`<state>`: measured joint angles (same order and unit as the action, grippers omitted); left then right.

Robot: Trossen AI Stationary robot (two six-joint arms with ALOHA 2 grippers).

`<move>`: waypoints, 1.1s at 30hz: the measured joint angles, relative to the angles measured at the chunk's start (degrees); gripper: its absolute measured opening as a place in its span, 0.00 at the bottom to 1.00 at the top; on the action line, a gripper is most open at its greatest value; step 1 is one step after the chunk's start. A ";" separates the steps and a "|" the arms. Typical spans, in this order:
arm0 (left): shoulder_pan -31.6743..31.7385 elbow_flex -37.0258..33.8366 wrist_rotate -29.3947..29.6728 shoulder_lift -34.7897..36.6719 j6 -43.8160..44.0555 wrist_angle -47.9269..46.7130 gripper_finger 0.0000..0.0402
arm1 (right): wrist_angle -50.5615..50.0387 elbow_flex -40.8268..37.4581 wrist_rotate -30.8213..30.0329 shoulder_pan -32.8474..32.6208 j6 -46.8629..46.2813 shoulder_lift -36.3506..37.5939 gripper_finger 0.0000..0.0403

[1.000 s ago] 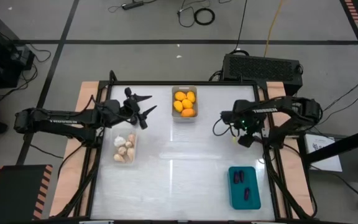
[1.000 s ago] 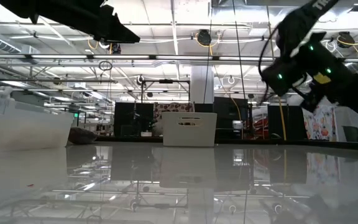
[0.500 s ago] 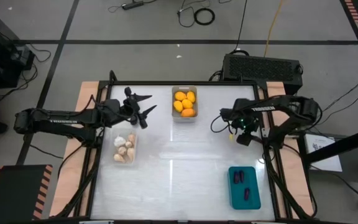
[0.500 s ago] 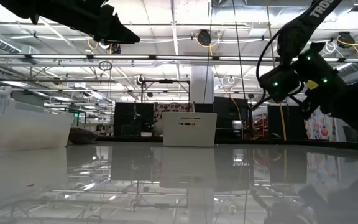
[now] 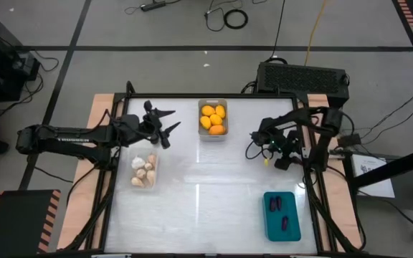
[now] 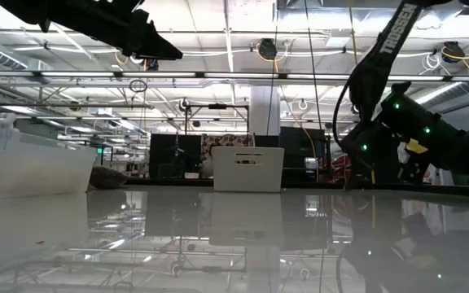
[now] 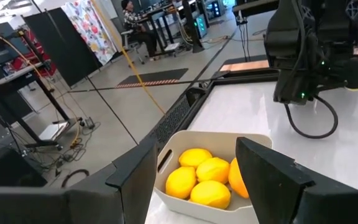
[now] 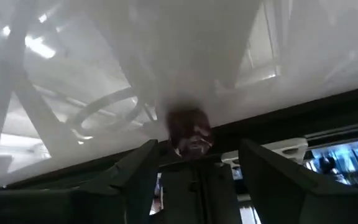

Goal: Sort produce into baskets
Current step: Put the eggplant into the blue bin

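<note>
Yellow-orange fruits fill the grey basket at the table's far middle, and they also show in the left wrist view. Pale garlic-like bulbs lie in the clear basket at the left. Dark purple eggplant pieces lie in the teal basket at the near right. My left gripper hovers open left of the grey basket, holding nothing. My right gripper is open and low over the table's right half, slanting down, with a dark purple eggplant piece between its fingertips.
A black box stands just beyond the table's far edge. Wooden strips run along the table's sides. Glossy white tabletop lies between the three baskets. The right arm shows behind the grey basket in the left wrist view.
My right gripper has sunk toward the table and tipped further downward, its arm folding forward over the table's right half. The left arm and all baskets have stayed put.
</note>
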<state>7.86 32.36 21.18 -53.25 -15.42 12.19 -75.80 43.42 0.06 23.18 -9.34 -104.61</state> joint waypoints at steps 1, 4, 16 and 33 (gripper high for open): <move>0.00 0.00 0.01 0.00 0.00 -0.23 0.56 | 0.03 0.04 0.02 0.00 0.31 -0.87 0.53; 0.00 0.00 0.01 0.00 0.00 -1.00 0.56 | -0.01 0.20 0.38 0.00 0.96 -1.89 0.53; 0.00 0.00 0.03 0.01 0.00 -1.23 0.56 | 1.28 0.65 1.53 0.00 1.90 -1.93 0.46; 0.00 0.00 0.05 0.00 -0.04 -1.19 0.56 | 1.34 1.74 1.72 -0.02 1.90 -1.77 0.16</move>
<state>7.86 32.36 21.23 -53.25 -15.46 11.00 -74.47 45.16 1.78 23.16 -7.44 -106.38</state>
